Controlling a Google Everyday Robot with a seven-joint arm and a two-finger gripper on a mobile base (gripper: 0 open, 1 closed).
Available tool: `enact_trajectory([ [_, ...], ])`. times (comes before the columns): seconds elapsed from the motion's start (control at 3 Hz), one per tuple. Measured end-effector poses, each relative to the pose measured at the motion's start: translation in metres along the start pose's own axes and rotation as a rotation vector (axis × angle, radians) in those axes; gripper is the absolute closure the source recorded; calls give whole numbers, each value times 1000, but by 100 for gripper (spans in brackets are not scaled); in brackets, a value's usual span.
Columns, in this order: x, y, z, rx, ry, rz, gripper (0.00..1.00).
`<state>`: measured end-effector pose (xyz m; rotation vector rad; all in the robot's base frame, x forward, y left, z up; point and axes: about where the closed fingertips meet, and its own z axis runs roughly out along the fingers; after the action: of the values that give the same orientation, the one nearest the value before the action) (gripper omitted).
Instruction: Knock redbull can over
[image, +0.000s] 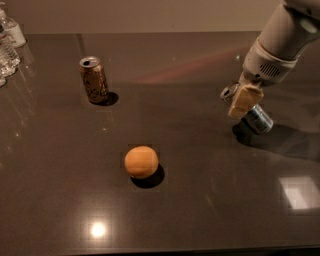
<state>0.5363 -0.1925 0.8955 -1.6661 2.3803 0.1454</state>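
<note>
The dark, glossy table (200, 210) fills nearly the whole frame and carries two bright light reflections, one at lower left and one at lower right. The robot arm (282, 42), pale and thick, enters from the upper right corner and slopes down toward the left. At its lower end the gripper (244, 102) sits at the right of the frame, about mid-height, directly against the task object. Jaw state: cannot be determined, as the view does not show whether the gripper clasps the can or only presses on it. The round orange fruit (141, 161) rests just left of centre with a shadow at its lower right, well apart from everything else. The brown-gold can (94, 80) stands upright in the upper left area, opened top visible, well apart from the gripper. The redbull can (260, 120) is at the right of the frame, partly covered by the gripper. It is tilted, not upright, with its silver top toward the upper left and its base toward the lower right, above a dark shadow on the table. Clear plastic water bottles (7, 47) are cut off by the upper left edge.
</note>
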Motion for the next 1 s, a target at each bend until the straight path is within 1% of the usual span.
enact_trajectory([
  [0.33, 10, -1, 10, -31, 64, 3, 59],
  [0.67, 14, -1, 22, -64, 98, -9, 35],
  [1.0, 13, 0, 29, -86, 108, -28, 12],
])
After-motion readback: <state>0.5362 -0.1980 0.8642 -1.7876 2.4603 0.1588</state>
